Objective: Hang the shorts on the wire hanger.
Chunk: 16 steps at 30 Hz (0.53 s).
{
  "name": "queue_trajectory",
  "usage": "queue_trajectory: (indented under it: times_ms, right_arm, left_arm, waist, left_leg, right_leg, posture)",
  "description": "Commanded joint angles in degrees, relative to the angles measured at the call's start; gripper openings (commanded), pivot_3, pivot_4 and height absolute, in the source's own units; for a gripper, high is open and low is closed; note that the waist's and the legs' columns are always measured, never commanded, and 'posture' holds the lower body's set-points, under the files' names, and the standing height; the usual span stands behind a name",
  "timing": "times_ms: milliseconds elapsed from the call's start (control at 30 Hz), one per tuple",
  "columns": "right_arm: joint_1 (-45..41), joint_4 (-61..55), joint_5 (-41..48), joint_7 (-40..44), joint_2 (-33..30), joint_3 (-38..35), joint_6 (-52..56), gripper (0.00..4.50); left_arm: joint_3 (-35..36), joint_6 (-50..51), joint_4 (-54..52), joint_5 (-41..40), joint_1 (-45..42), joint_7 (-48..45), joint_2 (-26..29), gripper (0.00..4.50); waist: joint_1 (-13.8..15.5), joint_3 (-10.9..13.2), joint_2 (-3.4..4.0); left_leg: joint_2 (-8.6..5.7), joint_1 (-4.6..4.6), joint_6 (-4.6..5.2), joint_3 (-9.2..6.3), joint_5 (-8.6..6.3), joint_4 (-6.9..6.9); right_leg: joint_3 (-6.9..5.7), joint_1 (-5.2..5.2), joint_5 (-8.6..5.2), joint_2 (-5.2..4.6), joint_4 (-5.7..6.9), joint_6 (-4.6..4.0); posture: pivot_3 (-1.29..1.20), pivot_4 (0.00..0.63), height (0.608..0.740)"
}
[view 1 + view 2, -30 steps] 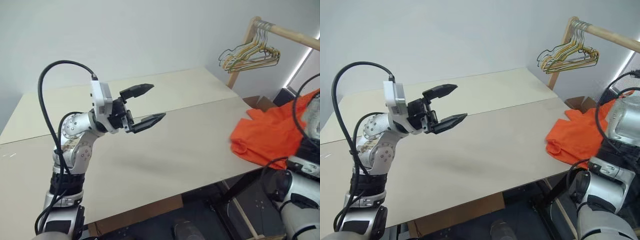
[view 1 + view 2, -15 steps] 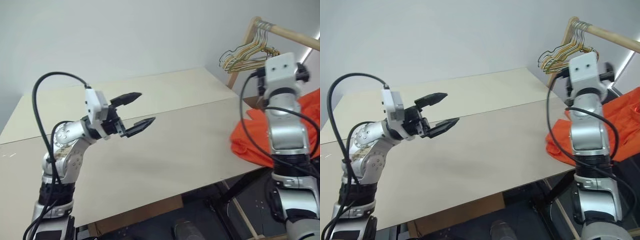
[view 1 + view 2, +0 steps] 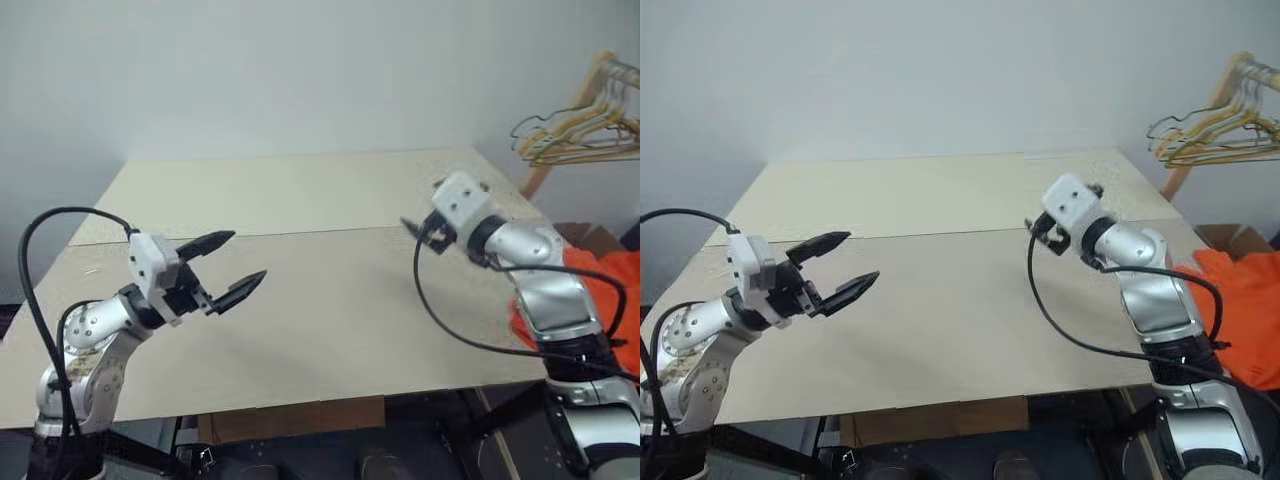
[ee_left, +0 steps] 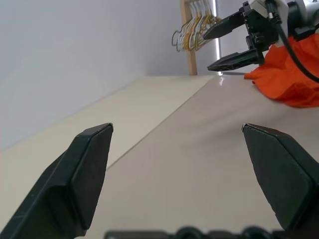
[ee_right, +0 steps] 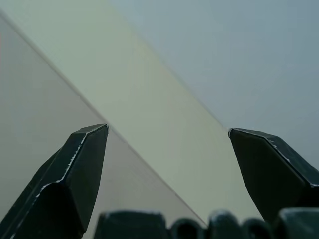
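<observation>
The left gripper (image 3: 226,267) is seen above the near-left part of the table (image 3: 330,320), its two black fingers (image 3: 205,242) spread wide with nothing between them and nothing touched. In the left wrist view the same two fingertips (image 4: 87,164) stand far apart over bare tabletop.

The right gripper (image 4: 230,42) is held above the right side of the table, pointing across toward the left gripper; its fingers are likewise spread wide and empty — the gap is shown plainly in the left wrist view and in its own wrist view, where the pads (image 5: 75,169) frame only the table surface and the wall behind. No contact with the table can be made out for either gripper.

The shorts (image 3: 1245,310) are found in a crumpled orange heap at the table's right edge, beside the right arm and partly hidden by it; whether they rest on the table or just off its edge cannot be told. A bunch of yellow and green hangers (image 3: 575,135) is hung on a wooden rack (image 3: 565,125) beyond the far-right corner.

A seam (image 3: 300,232) is seen running across the table from side to side. Between the two grippers a broad stretch of tabletop lies open — the far half as well.
</observation>
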Motion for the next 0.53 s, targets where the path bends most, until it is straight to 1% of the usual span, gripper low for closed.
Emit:
queue_trajectory:
  times_ms: [33, 267, 400, 533]
  right_arm:
    - [0.7, -2.3, 2.6, 6.3, -1.6, -0.7, -2.9, 4.46]
    - [2.1, 0.5, 1.1, 10.4, -2.3, -0.4, -7.1, 4.46]
    - [3.0, 1.0, -0.8, 11.3, -2.5, 0.5, -8.5, 4.46]
    - [3.8, 1.1, -2.4, 11.1, -2.2, 0.7, -8.9, 4.46]
  left_arm:
    - [0.7, 0.5, -2.8, 0.1, 2.4, -1.3, 2.2, 4.50]
    - [-0.5, 0.2, -3.0, 3.4, 5.9, -0.7, 3.4, 4.50]
    - [-0.8, 0.4, -3.0, 3.8, 5.8, -0.3, 3.1, 4.50]
    - [-2.4, 0.7, -2.9, 5.7, 5.3, -0.3, 4.2, 4.50]
  waist:
    - [1.0, 0.0, -0.03]
    - [3.1, 0.1, -0.20]
    - [3.4, 0.1, -0.30]
    - [3.7, 0.1, -0.31]
  left_leg:
    - [0.01, 0.00, 0.00, 0.02, 0.00, 0.00]
    - [0.01, 0.01, -0.01, 0.10, 0.00, 0.22]
    - [0.02, -0.01, -0.01, 0.12, 0.00, 0.25]
    - [0.02, -0.02, -0.01, 0.12, 0.00, 0.25]
  right_leg:
    - [-0.01, 0.00, 0.00, 0.00, 0.02, 0.00]
    - [-0.02, 0.00, 0.00, 0.01, 0.14, -0.01]
    - [-0.03, 0.00, 0.00, 0.00, 0.14, -0.01]
    - [-0.04, 0.00, 0.00, 0.01, 0.13, -0.01]
  posture:
    - [0.10, 0.000, 0.740]
    - [0.12, 0.000, 0.740]
    - [0.13, 0.000, 0.740]
    - [0.13, 0.000, 0.740]
